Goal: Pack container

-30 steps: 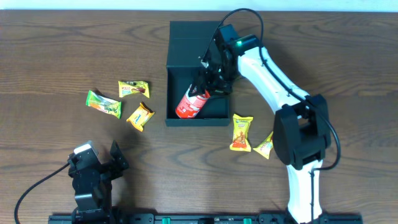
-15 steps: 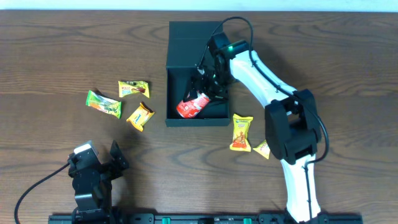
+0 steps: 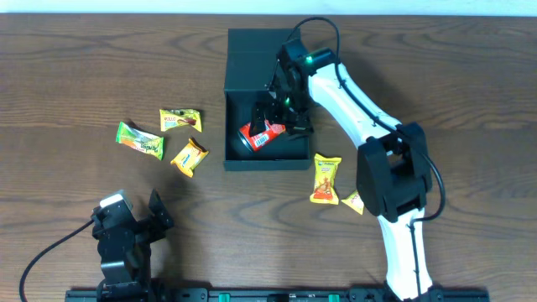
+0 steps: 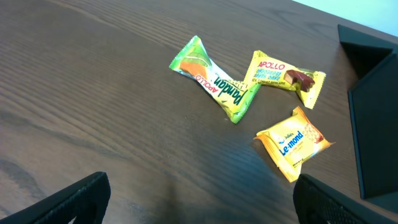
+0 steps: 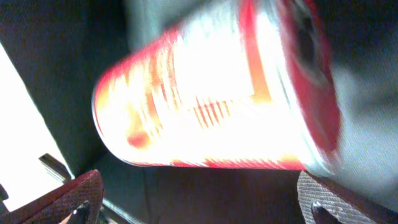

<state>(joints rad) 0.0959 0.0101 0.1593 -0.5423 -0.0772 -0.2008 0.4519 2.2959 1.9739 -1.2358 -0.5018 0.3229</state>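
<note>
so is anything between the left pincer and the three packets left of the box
nothing visible. only wooden table between the open left pincer and the green foil packet, yellow foil packet and orange foil packet beside the dark square cardboard box.

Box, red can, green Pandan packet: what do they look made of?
Container: matte dark panels with crisp folded edges, which looks like rigid cardboard.
Red can: glossy printed wall with strong glare in the right wrist view. Probably metal, though a plastic sleeve is possible.
Pandan packet: shiny creased film with crimped ends, likely plastic foil.
</note>
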